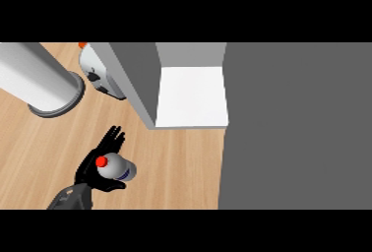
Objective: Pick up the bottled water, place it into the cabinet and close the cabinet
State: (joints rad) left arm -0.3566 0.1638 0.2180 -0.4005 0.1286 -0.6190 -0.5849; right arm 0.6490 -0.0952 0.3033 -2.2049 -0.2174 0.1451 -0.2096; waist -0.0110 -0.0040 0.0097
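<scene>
The fingers of the left hand are straight beside the bottled water, which is meant for the open cabinet.

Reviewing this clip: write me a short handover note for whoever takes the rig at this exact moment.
Left hand: beside the bottled water, thumb curled under it, fingers straight along its far side. Whether it is lifted off the wooden counter cannot be told.
Right hand: not in view.
Cabinet: open, its white inner shelf showing, up and to the right of the bottle; large grey door panel at the view's right.
Also on the counter: a tall white cylinder and a white appliance, upper left.
Done: bottle reached and cradled.
Left: carry it into the cabinet, release, close the door.
</scene>
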